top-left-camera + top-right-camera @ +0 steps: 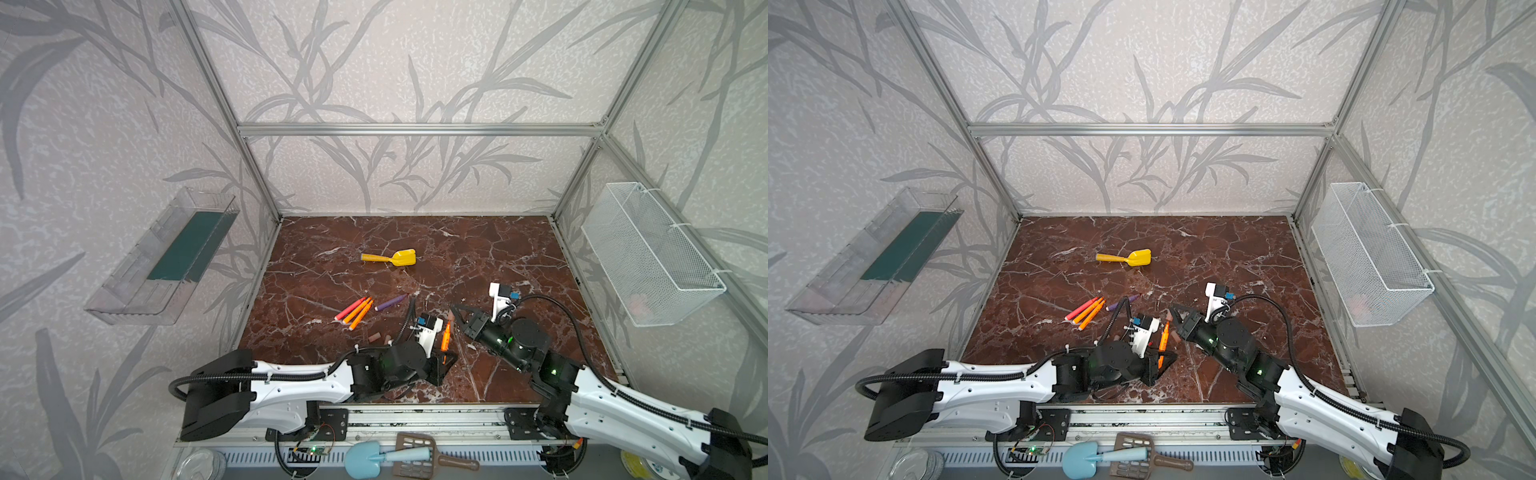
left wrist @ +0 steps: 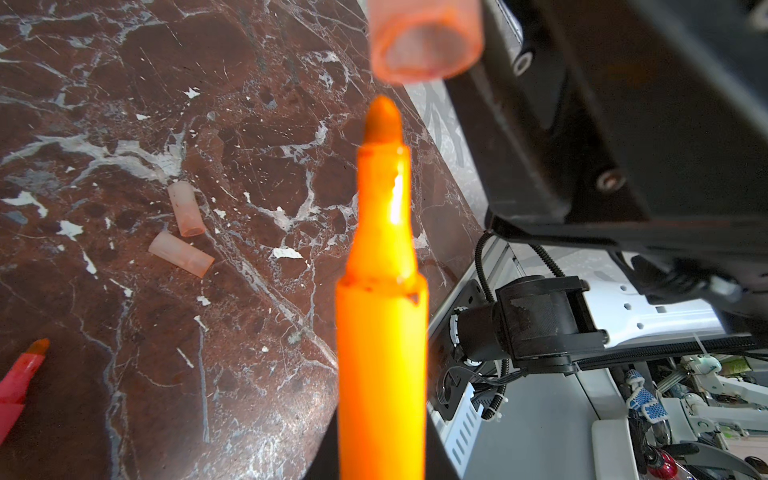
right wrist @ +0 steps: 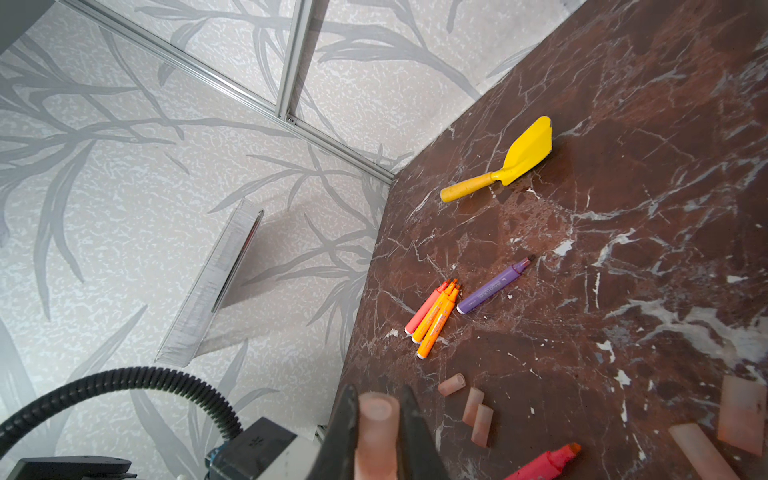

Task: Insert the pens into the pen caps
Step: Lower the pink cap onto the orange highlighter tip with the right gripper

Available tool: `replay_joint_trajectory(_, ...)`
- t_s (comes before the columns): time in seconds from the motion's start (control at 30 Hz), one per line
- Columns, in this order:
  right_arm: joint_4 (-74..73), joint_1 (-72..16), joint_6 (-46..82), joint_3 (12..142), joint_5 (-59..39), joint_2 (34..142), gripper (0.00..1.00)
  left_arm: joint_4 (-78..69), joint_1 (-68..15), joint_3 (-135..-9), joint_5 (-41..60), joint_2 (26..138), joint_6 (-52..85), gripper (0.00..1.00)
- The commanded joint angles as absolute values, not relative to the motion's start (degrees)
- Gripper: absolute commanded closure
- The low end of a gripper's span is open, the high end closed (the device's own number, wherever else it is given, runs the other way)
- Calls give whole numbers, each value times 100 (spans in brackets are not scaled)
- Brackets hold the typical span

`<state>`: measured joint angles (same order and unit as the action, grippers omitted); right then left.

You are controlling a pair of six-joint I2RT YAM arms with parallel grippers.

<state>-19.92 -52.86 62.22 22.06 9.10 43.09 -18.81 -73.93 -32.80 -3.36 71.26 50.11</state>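
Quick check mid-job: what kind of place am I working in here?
Probably a robot test booth, not a home: a metal frame holding leaf-print wall panels, a marble-look tabletop, and a mounting rail along the front edge.

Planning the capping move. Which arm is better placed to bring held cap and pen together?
Right, likely. The right tool holds the cap mouth-first just off the tip of the orange pen, nearly in line; the left tool need only steady that pen.
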Motion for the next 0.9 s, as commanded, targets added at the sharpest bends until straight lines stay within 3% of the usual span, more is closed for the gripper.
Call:
replay_joint_trajectory(0.0, -2114, -5273, 6162, 2364, 928, 4328, 92, -1962, -7418, -3498, -430, 7178, 4989, 100)
replay_joint_trajectory(0.87, -1737, -5367, 6076, 2057, 402, 4192, 97, -1682, -7409, -3633, -755, 7058, 4655, 100)
